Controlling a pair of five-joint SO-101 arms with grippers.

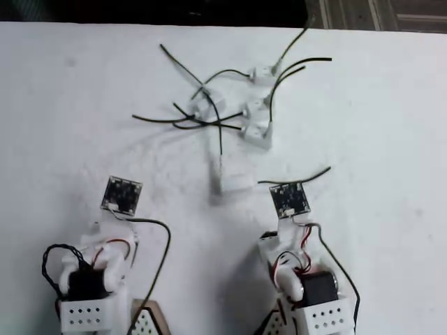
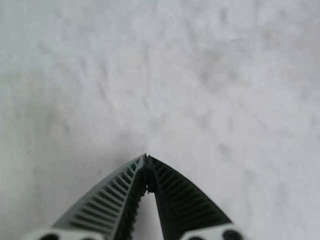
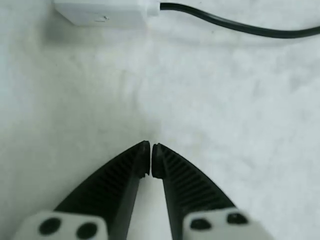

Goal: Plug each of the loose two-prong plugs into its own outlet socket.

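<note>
The white plug block (image 3: 102,12) lies just ahead of my right jaws, long axis crosswise to them, cord (image 3: 240,25) trailing sideways; my left jaws sit farther off, both pairs together

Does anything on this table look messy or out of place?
The small white connectors and their black wires lie in a crossed tangle at the far middle of the table. Nothing looks broken or spilled.

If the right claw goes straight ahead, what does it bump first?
Probably the white connector block, near where its black cord joins. Only bare table separates it from the right gripper.
</note>
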